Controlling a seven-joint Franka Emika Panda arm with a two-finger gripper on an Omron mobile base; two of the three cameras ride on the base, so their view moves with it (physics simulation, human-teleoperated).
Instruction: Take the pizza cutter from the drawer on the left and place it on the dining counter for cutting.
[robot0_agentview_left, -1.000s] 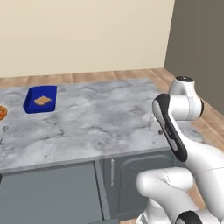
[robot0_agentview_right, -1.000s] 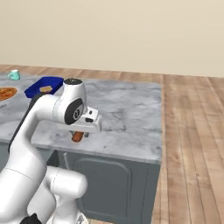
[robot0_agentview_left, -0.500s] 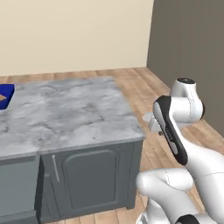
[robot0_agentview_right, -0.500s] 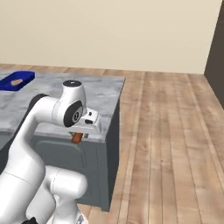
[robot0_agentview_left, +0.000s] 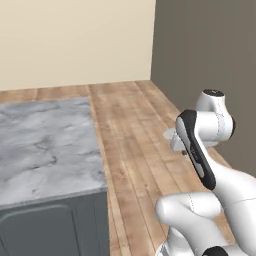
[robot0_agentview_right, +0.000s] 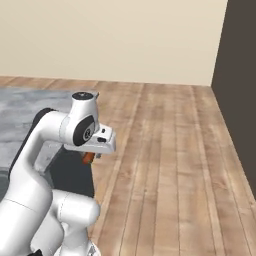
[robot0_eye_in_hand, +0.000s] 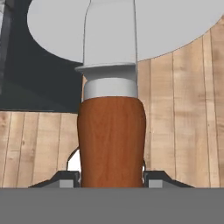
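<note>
Item: pizza cutter (robot0_eye_in_hand: 111, 131), round silver wheel blade, silver ferrule, reddish-brown wooden handle.
Location of item: in the hand, carried off the counter over the wooden plank floor (robot0_agentview_right: 170, 165); in the right base view a bit of the brown handle shows under the hand, just right of the island's dark end.
Gripper (robot0_eye_in_hand: 111, 177): partly closed, jaws pressed to either side of the handle near its butt end; wheel points away from the hand.
Dining counter (robot0_agentview_left: 45, 145): grey-white veined marble top on a dark grey cabinet base, at the left of the left base view; the near right corner is closest to the arm.
Drawer: not identifiable in these views.
Step in hand: judged to be the carry away from the marble counter, cutter already out of the drawer, placing not yet done.
Doing it well: bring the hand over the set-down surface, well inside the edge; lower until wheel and handle lie flat; release only once the tool rests, since the round blade may roll; keep the handle from swinging, as the grip sits at one end.
Risk: a drop over the floor, or a set-down too near the corner.
Markings: no brand, label or writing legible on cutter, counter or arm.
</note>
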